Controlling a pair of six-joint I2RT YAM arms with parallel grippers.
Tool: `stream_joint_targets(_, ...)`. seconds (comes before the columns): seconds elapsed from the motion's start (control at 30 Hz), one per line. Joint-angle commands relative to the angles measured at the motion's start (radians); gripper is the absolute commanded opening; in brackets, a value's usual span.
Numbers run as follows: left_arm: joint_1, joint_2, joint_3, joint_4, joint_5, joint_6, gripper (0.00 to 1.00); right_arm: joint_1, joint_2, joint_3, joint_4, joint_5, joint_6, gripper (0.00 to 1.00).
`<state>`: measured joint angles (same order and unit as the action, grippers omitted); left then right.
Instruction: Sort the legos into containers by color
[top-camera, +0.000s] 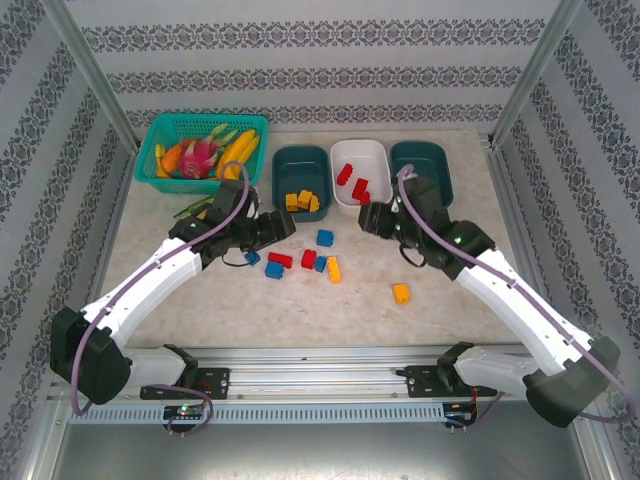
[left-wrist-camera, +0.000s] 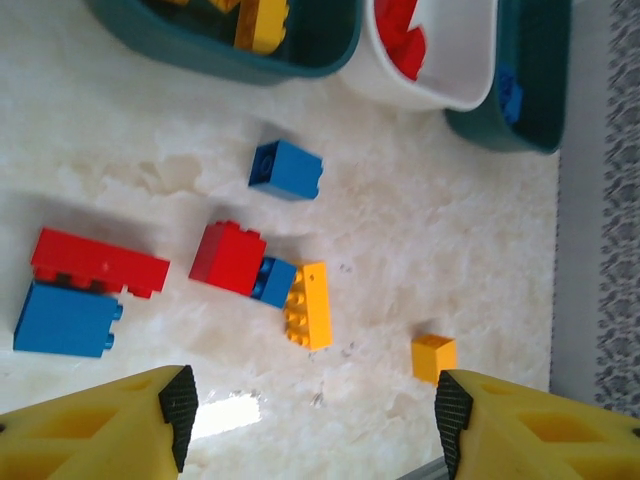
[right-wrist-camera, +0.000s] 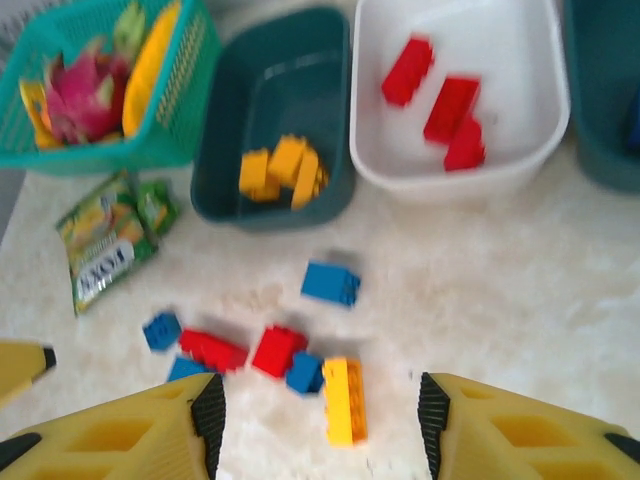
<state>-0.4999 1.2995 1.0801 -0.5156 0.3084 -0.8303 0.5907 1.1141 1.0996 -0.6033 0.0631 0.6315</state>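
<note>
Sorting is midway, I judge: my left claw (left-wrist-camera: 310, 400) and right claw (right-wrist-camera: 320, 412) both gape empty above the loose legos (top-camera: 308, 259) at mid-frame on the worktop (top-camera: 250, 310). Next I'd close on the yellow brick (right-wrist-camera: 344, 400) for the teal tub (right-wrist-camera: 262, 100) holding yellows.

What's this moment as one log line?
left hand open, empty | right hand open, empty | white tub: red bricks | left teal tub: yellow bricks | loose bricks on table

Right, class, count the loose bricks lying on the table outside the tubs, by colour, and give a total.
Blue bricks: 4
Red bricks: 2
Yellow-orange bricks: 2
Total: 8
</note>
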Motion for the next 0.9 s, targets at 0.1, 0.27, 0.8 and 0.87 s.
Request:
stream_joint_targets(0.1,-0.113,0.158,0.056,-0.063,-0.035,0.002,0.62,0.033,-0.032,-0.133,-0.069,-0.061,0.07,0.55)
stream_joint_targets(0.27,-0.218,0.303,0.112,-0.088,-0.082,-0.137,0.61,0.028,-0.085,-0.18,-0.105,-0.051,0.053,0.57)
stream_joint_targets(0.8,-0.347,0.604,0.257,-0.103,-0.156,-0.329,0.6,-0.002,-0.373,-0.298,-0.2,-0.114,0.058,0.59)
stream_joint_targets(0.87,-0.347,0.622,0.267,-0.089,-0.169,-0.326,0.59,-0.004,-0.385,-0.301,-0.182,-0.144,0.045,0.59)
